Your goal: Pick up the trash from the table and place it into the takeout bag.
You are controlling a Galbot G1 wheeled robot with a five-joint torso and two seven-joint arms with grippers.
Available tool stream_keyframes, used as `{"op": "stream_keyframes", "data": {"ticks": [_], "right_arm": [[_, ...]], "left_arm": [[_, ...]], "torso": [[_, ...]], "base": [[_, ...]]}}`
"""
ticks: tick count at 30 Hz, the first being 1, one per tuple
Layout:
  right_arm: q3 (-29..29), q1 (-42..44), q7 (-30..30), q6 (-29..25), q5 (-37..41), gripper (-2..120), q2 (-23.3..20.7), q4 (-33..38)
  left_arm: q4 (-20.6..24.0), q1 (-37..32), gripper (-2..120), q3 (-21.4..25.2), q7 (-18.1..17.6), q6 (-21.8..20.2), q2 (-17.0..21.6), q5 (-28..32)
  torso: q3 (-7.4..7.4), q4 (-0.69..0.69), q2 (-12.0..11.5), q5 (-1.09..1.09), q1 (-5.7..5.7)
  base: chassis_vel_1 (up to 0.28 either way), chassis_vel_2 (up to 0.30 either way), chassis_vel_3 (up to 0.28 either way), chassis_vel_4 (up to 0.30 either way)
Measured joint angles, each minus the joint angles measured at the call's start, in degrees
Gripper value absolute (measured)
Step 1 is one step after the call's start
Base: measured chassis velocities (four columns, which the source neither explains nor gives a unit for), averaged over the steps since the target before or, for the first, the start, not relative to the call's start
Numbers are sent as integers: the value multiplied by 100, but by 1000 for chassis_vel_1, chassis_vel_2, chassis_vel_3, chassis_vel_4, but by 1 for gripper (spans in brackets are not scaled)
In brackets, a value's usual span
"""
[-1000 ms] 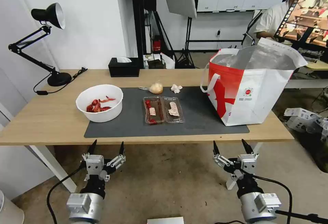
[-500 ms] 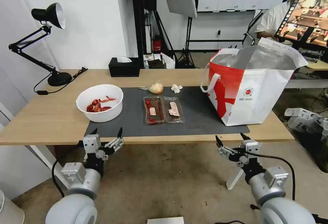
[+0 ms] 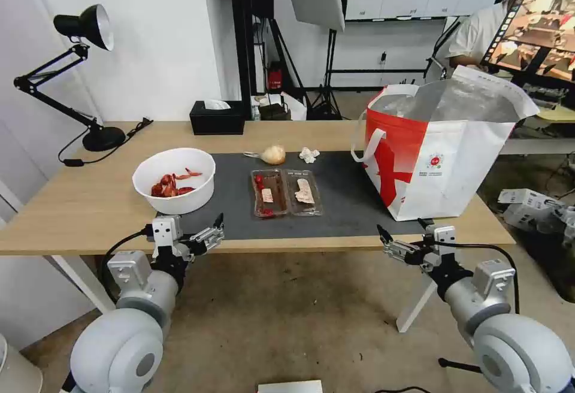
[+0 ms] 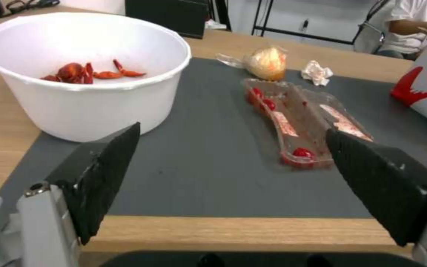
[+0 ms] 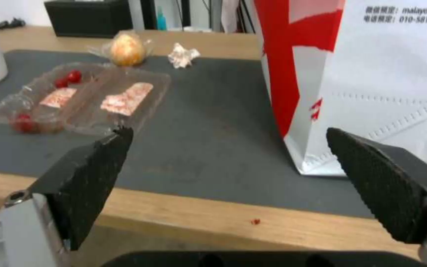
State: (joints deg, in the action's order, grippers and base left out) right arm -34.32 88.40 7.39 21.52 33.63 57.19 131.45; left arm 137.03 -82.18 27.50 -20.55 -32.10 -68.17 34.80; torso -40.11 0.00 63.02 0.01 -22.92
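A: Where is there room over the bench (image 3: 78, 213)?
B: Bare mat (image 3: 347, 198) lies between the clear tray (image 3: 286, 193) and the takeout bag (image 3: 437, 153); another bare strip runs along the near edge.
A: What blocks?
B: The white bowl (image 3: 174, 180) stands left, the bag walls off the right, and the tissue box (image 3: 217, 118) and lamp (image 3: 78, 75) sit far

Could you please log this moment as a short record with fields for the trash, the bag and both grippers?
bowl: white bowl of red shells, at the mat's left end
tray: clear hinged tray, open, mid-mat
small bag: clear bag with yellowish lump, beyond the tray
tissue: crumpled tissue, beside that bag
takeout bag: takeout bag upright, mouth open, at the table's right end
left gripper: left gripper open, empty, at the near edge by the bowl
right gripper: right gripper open, empty, at the near edge by the takeout bag
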Motion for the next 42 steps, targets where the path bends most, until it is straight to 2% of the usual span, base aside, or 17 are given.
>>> {"op": "stream_keyframes", "data": {"ticks": [18, 25, 32, 33, 35, 36, 37, 41, 42], "right_arm": [[126, -226, 98, -73, 79, 100, -53, -78], [442, -573, 141, -144, 146, 100, -104, -201], [822, -772, 233, -371, 369, 100, -111, -329], [930, -840, 408, -356, 708, 100, -113, -304], [994, -889, 519, -340, 907, 100, -114, -286], [1162, -1036, 827, -300, 1509, 100, -105, -239], [1162, -1036, 827, -300, 1509, 100, -105, -239], [1604, -1593, 1934, -242, 3578, 100, 70, -135], [1604, -1593, 1934, -242, 3578, 100, 70, -135]], "left_arm": [[-144, 95, 100, -56, 110, 176, 38, -2], [-212, 79, 100, -24, 186, 222, 50, -39], [-236, -35, 100, -16, 277, 555, 74, -246], [-242, -48, 100, -16, 290, 624, 96, -265], [-247, -50, 100, -14, 292, 638, 105, -266], [-251, -59, 100, 1, 293, 652, 119, -268], [-251, -59, 100, 1, 293, 652, 119, -268], [-225, -136, 100, 36, 293, 655, 121, -268], [-225, -136, 100, 36, 293, 655, 121, -268]], "torso": [[0, 0, 0, 0, 0], [0, 0, 0, -1, 0], [0, 0, 0, -1, 0], [0, -1, 0, -1, 1], [1, -1, 0, -1, 1], [0, 0, 0, -2, 0], [0, 0, 0, -2, 0], [1, 0, 1, -1, 1], [1, 0, 1, -1, 1]], "base": [[0, 0, 0, 0], [0, 0, 0, 0], [0, 0, 0, 0], [0, 0, 0, 0], [0, 0, 0, 0], [0, 0, 0, 0], [0, 0, 0, 0], [0, 0, 0, 0], [0, 0, 0, 0]]}}
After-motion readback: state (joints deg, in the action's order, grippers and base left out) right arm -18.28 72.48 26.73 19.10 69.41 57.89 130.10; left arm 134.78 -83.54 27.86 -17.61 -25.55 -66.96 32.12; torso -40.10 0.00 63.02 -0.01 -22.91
